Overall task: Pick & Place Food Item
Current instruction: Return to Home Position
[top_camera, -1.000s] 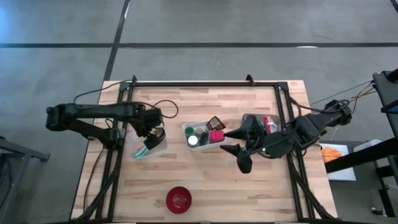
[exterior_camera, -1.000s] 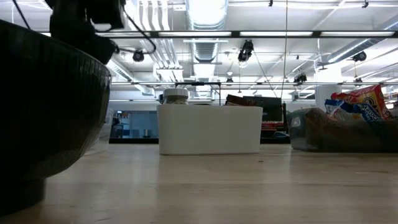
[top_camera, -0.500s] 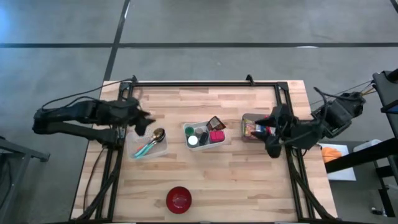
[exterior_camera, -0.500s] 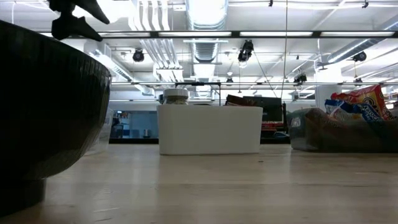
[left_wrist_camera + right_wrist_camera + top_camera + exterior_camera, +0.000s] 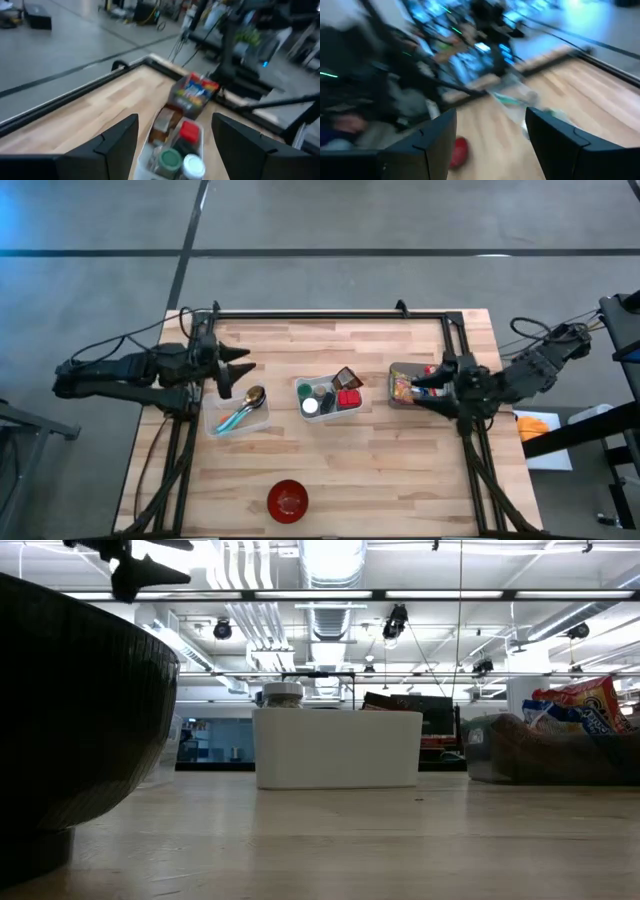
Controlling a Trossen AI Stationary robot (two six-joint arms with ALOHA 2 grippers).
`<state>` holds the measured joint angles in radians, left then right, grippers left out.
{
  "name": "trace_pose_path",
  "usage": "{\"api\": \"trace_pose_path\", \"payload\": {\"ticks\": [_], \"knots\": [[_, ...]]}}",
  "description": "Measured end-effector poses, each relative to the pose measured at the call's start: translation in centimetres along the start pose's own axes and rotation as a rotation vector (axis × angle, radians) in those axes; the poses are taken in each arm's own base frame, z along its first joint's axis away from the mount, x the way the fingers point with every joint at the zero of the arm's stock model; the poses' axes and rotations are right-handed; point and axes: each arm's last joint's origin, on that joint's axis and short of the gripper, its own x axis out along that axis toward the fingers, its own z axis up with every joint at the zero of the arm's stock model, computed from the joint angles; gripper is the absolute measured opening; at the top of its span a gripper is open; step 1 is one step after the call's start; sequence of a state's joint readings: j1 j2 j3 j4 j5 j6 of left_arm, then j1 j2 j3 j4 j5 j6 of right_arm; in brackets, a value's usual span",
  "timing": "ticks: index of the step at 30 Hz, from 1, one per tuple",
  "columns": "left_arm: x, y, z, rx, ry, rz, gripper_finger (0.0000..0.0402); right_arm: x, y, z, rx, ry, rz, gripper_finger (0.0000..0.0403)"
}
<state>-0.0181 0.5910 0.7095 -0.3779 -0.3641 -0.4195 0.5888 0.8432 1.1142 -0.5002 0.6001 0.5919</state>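
From above, the left gripper (image 5: 238,370) is hovering just beside the transparent bin (image 5: 264,424), jaws apart, and the green spoon (image 5: 233,421) is lying inside the bin. The right gripper (image 5: 420,392), also spread, is hanging by the snack bin (image 5: 393,370). In the low view the red bowl (image 5: 70,710) is blocking the bin and spoon. The left wrist view is showing the white tray (image 5: 145,157) with its jars. The right wrist view is catching the bowl.

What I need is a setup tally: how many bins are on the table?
3: clear bin with spoons at left, white bin in the middle, clear snack bin at right; none looks hidden.
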Motion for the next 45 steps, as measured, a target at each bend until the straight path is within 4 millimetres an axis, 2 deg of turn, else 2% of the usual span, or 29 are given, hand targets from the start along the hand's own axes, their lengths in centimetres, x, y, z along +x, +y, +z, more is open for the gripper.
{"api": "trace_pose_path", "payload": {"ticks": [6,9,14,23,26,36,45], "knots": [[0.1,0.9,-2.7,-0.032,-0.081,-0.121,0.0254,-1.5,-2.1,-2.2,-0.051,-0.159,0.27,0.0233],[0.5,1.6,-4.0,-0.044,-0.066,-0.124,0.0254,-1.6,-3.6,-3.7,-0.041,-0.172,0.278,0.0233],[0.9,2.6,-5.0,-0.068,-0.045,-0.115,0.0254,-0.8,-5.8,-5.8,0.007,-0.185,0.312,0.0233],[0.9,3.4,-4.8,-0.043,-0.019,-0.172,0.0254,1.7,-9.5,-6.8,-0.041,-0.193,0.417,0.0233],[0.8,3.8,-5.7,-0.048,-0.012,-0.167,0.0254,1.7,-10.3,-7.3,-0.049,-0.207,0.403,0.0233],[-1.0,5.0,-7.8,-0.054,-0.033,-0.154,0.0254,1.0,-12.2,-10.7,-0.03,-0.207,0.395,0.0233],[-0.5,5.1,-9.5,-0.036,0.007,-0.125,0.0254,0.6,-13.8,-13.1,-0.031,-0.278,0.313,0.0233]]}}
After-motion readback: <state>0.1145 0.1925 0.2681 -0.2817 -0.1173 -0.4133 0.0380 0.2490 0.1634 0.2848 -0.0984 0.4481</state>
